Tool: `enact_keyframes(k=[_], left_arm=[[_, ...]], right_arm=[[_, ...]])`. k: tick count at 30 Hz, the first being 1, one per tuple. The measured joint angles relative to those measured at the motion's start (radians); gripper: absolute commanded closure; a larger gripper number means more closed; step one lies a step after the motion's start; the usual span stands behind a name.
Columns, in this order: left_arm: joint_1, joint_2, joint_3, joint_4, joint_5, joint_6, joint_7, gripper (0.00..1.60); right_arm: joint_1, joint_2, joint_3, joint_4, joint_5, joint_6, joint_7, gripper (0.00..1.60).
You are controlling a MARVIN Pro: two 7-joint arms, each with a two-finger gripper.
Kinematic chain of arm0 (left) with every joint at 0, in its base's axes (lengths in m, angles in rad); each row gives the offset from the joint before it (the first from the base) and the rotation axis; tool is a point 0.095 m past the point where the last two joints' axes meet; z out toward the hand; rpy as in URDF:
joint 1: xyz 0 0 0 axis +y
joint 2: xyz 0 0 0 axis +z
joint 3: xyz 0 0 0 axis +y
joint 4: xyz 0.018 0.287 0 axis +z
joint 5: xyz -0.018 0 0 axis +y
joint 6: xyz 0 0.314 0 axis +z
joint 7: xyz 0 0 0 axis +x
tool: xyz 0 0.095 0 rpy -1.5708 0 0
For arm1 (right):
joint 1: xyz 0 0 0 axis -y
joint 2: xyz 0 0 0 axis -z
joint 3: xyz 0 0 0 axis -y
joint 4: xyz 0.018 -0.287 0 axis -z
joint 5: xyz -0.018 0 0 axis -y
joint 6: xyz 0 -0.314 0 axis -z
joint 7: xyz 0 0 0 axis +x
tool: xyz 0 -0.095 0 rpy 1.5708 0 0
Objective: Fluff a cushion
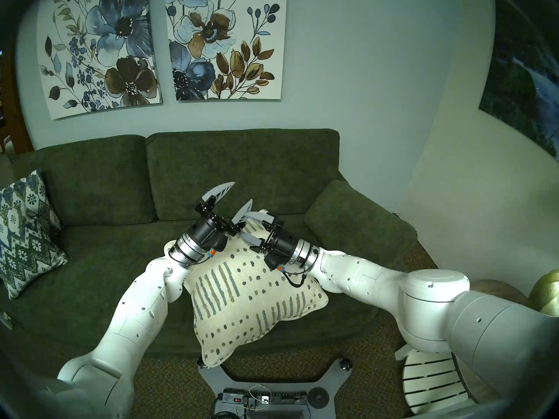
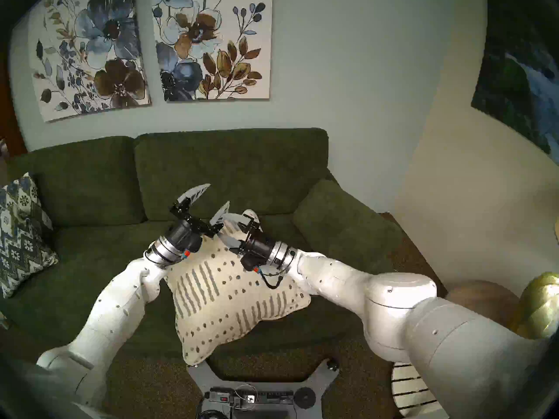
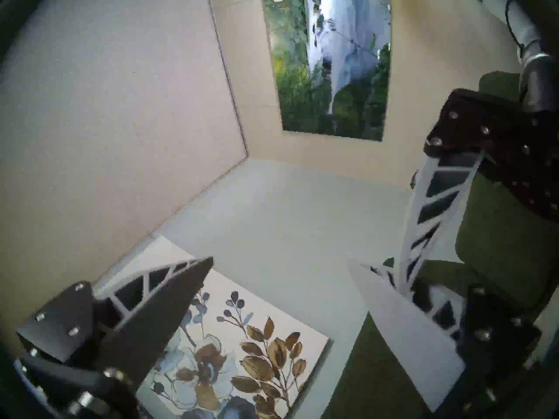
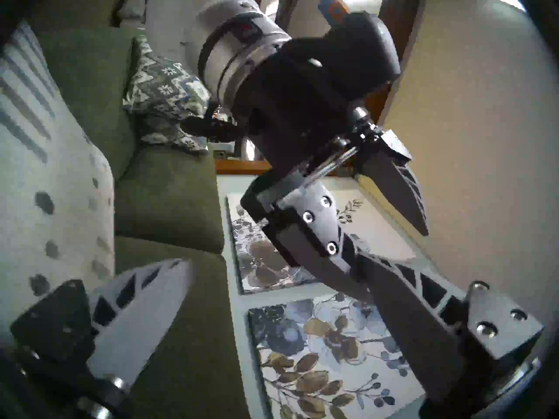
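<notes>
The cushion (image 1: 251, 300) lies on the green sofa (image 1: 99, 267), toward the right half of the seat, turned like a diamond: its nearest corner hangs past the sofa's front edge above my base frame (image 1: 272, 376), and its far corner points at the backrest. Its cream face with rows of grey-blue and olive dashes and stripes is up, and the middle looks puffed. My left gripper (image 1: 239, 194) is raised above the cushion's far left part, its two ribbed fingers spread wide with nothing between them; in the left wrist view only the wall, pictures and part of the green sofa show between the fingers (image 3: 169, 303). My right gripper (image 1: 246, 228) reaches in from the right above the cushion's far corner, fingers also wide apart and holding nothing, and one of its fingers crosses close to the lower finger of my left gripper. From the head views I cannot tell whether either wrist touches the fabric below it. In the right wrist view the cushion (image 4: 45, 197) fills the left side, clear of my fingers (image 4: 142, 312). A blue-green zigzag pillow (image 1: 24, 237) leans in the sofa's left corner, well apart from the cushion. Two floral canvases (image 1: 163, 43) hang on the wall above the backrest.
</notes>
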Motion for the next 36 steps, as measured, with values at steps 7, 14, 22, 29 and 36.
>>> enact_keyframes(k=[7, 14, 22, 29, 36], left_arm=[[0.053, 0.049, -0.033, -0.056, -0.001, -0.004, 0.0, 0.0], [0.114, 0.08, -0.037, -0.025, 0.011, -0.007, -0.004, 0.0], [0.142, 0.076, 0.016, 0.136, 0.075, -0.006, -0.007, 0.0], [0.137, 0.042, 0.05, 0.26, 0.102, 0.023, -0.022, 0.0], [0.142, 0.019, 0.073, 0.348, 0.118, 0.039, -0.035, 0.0]], right_arm=[[0.06, 0.058, 0.0, -0.051, -0.062, 0.006, -0.006, 0.0], [0.079, 0.127, -0.012, -0.076, -0.085, -0.031, 0.025, 0.0], [0.037, 0.161, -0.05, -0.08, -0.096, -0.093, 0.096, 0.0], [-0.038, 0.148, -0.086, -0.02, -0.099, -0.092, 0.126, 0.0], [-0.11, 0.133, -0.112, 0.019, -0.093, -0.083, 0.147, 0.0]])
